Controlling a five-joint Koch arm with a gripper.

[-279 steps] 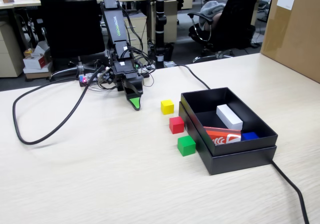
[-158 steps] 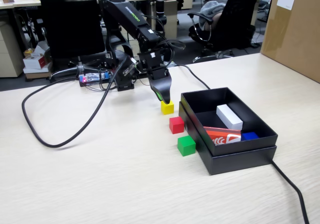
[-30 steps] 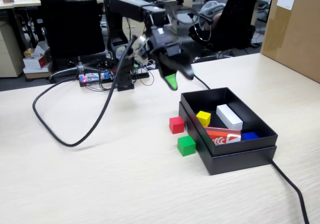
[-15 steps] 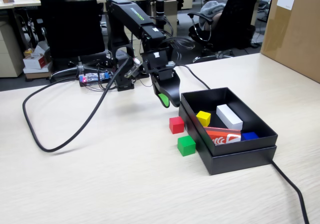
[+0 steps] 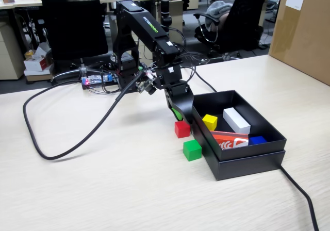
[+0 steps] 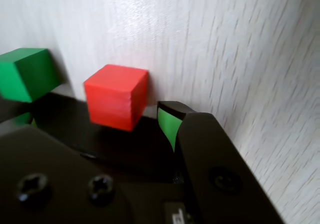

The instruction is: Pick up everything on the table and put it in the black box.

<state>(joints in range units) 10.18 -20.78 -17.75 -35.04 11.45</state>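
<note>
Gripper lowered beside the red cube, jaws parted around nothing, matte solid red cube on the beige table just outside the black box, green cube nearby, yellow cube inside the box.

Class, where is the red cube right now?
In the fixed view the red cube sits on the table, left of the black box, behind the green cube.

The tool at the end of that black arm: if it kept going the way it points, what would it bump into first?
Most likely the red cube, which sits just ahead of the tool in the wrist view, and the table under it. Depth is hard to judge.
</note>
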